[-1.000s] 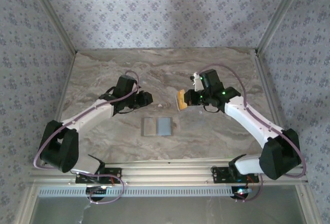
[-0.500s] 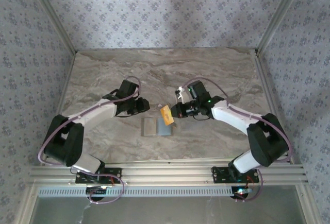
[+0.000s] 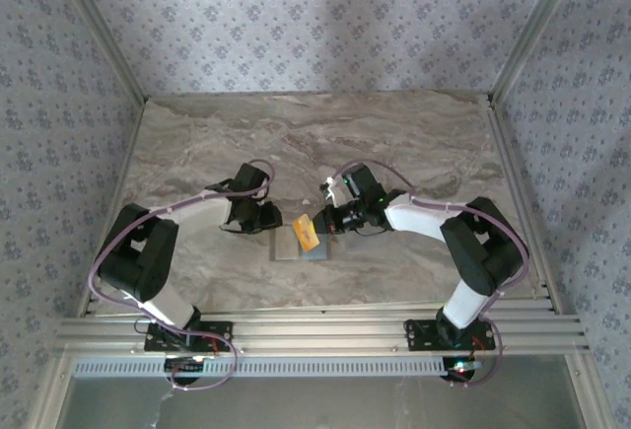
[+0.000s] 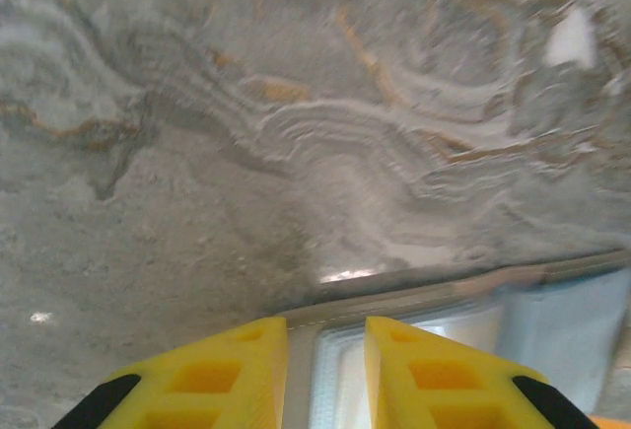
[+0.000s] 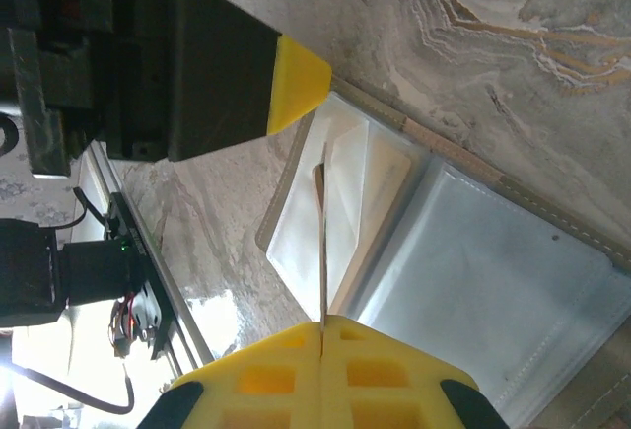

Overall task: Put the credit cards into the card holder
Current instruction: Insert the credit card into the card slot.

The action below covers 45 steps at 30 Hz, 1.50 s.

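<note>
Now the right gripper [image 5: 322, 335] is pressed together on one credit card [image 5: 322, 251], which its wrist camera sees edge-on as a thin line running out from the yellow pads. That card hangs tilted just above the open card holder [image 5: 493, 291], over the fold between its two halves. A second ago it was up and well to the right of the holder, so the carry is over. I judge that sliding it into a pocket comes next.

The left gripper [image 4: 325, 335] has also closed in on the holder. Its jaws stand a narrow gap apart at the holder's left edge, which shows between them. They probably steady the holder, though whether they touch it is hard to tell.

From above, the card [image 3: 304, 231] is a small, stiff, yellow-orange rectangle. The holder [image 3: 284, 249] lies flat and spread open, with a gray stitched rim and pale, slightly glossy pockets, one bluish and one whitish. It rests on a table [image 4: 296, 104] whose glossy, smooth gray-beige top has a marble pattern.
</note>
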{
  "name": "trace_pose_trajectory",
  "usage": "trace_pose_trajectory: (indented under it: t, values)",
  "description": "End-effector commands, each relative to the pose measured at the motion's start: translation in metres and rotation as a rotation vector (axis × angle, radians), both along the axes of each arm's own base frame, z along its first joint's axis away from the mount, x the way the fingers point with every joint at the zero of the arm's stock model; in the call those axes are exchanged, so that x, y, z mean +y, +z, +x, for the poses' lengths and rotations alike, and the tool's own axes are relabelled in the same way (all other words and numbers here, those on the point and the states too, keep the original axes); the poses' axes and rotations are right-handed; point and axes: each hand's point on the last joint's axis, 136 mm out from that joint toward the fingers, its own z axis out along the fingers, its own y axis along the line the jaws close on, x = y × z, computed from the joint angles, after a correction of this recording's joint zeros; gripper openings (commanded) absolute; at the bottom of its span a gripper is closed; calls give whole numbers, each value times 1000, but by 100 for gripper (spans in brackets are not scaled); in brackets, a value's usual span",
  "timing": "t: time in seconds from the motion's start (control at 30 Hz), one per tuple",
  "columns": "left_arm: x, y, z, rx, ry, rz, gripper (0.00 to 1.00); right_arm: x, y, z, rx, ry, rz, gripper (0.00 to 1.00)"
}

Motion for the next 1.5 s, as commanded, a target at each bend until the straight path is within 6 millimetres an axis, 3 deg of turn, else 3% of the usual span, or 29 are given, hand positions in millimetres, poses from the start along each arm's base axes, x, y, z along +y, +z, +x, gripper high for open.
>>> trace_pose_trajectory:
  t: [0.0,0.27,0.5,0.97,1.47]
  values:
    - [0,-7,-2,2,-17,-8,26,4,-5,-6,42,9,21,0]
    - [5,-17,-13,22,-22,3,24,3,-10,-13,88,2,15,0]
    - [9,-18,-19,15,-23,16,23,-2,-4,-19,112,-14,39,0]
    - [10,-23,-26,27,-23,19,23,-13,-14,-25,226,-60,43,0]
    - [11,-24,-26,25,-21,17,23,-6,-28,-23,291,-57,47,0]
